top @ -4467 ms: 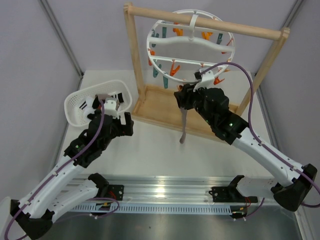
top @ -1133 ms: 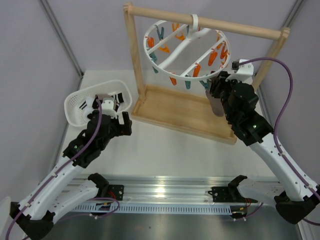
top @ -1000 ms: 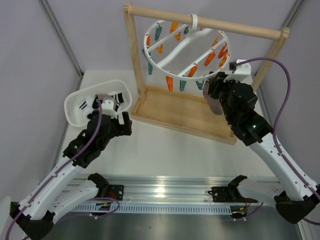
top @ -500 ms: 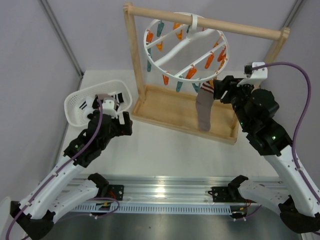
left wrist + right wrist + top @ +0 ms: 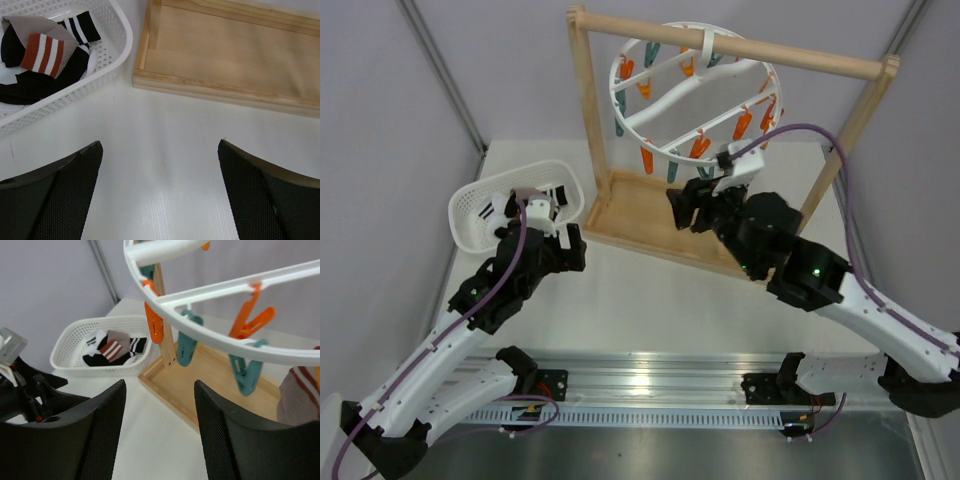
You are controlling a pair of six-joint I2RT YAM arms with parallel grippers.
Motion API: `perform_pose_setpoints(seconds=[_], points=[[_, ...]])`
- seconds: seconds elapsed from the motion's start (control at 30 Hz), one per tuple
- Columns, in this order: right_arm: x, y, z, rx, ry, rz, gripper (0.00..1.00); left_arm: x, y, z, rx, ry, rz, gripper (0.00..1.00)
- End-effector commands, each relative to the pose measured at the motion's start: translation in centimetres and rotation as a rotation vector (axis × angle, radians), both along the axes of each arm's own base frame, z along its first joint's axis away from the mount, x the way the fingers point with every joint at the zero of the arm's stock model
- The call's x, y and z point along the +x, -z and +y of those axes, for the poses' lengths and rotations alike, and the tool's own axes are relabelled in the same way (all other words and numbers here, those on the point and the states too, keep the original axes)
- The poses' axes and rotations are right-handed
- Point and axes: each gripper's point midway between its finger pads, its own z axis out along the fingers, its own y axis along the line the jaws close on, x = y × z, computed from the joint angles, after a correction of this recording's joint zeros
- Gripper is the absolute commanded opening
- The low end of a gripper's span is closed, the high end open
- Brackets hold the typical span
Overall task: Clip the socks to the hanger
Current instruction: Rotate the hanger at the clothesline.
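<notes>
The hanger [image 5: 672,92] is a white ring with orange and teal clips, hooked over a wooden bar and tilted. One taupe sock [image 5: 299,396] with a red-striped cuff hangs from its ring [image 5: 235,287] at the right edge of the right wrist view; in the top view my right arm hides it. The other taupe sock [image 5: 35,31] lies in the white basket [image 5: 120,55], its red and white cuff up. My right gripper [image 5: 683,208] [image 5: 160,386] is open and empty, below the ring's front. My left gripper [image 5: 572,248] [image 5: 160,146] is wide open over bare table beside the basket.
A wooden frame rack [image 5: 732,46] with a tray base [image 5: 632,214] carries the hanger. Black socks with white stripes [image 5: 75,31] share the basket [image 5: 472,222] with the taupe one. Grey walls close in both sides. A metal rail [image 5: 650,378] runs along the near edge.
My right gripper opened and left the taupe sock hanging on the ring, then swung left and up over the tray. The hanger rocked. The left arm stayed put.
</notes>
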Motion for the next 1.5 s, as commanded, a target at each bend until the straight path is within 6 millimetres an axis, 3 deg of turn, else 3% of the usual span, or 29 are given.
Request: perform_pose_setpoints(seconds=[0.0,0.03,0.17,0.43,0.73,1.0,1.1,1.3,1.47], points=[[0.8,-2.0,0.0,0.038,0.171,-0.055,0.6,0.1,0.0,0.1,-0.02,-0.016,0.0,0.99],[1.3,-1.4,1.2,0.013,0.18,-0.053,0.6,0.1,-0.1,0.1,-0.021,-0.016,0.0,1.0],[2.4,-1.1,2.3,0.029,0.244,-0.044,0.57,0.1,-0.3,0.1,-0.026,-0.013,-0.005,1.0],[3.9,-1.1,1.0,0.054,0.364,-0.036,0.52,0.0,-0.5,0.1,-0.031,-0.009,-0.012,1.0],[6.2,-0.6,-0.4,0.092,0.338,-0.001,0.51,-0.1,-0.4,0.0,-0.035,-0.005,-0.01,0.99],[6.5,0.0,0.2,0.096,0.309,0.018,0.5,-0.1,-0.4,0.0,-0.036,-0.003,-0.009,0.99],[6.5,0.0,-1.0,0.098,0.343,0.018,0.5,-0.1,-0.5,0.0,-0.038,-0.002,-0.011,0.99],[6.3,-1.0,-6.4,0.123,0.424,-0.005,0.51,-0.1,-0.5,0.0,-0.04,-0.001,-0.01,0.99],[6.4,-1.2,-8.8,0.117,0.434,-0.012,0.5,-0.1,-0.5,0.0,-0.04,-0.002,-0.008,0.99]])
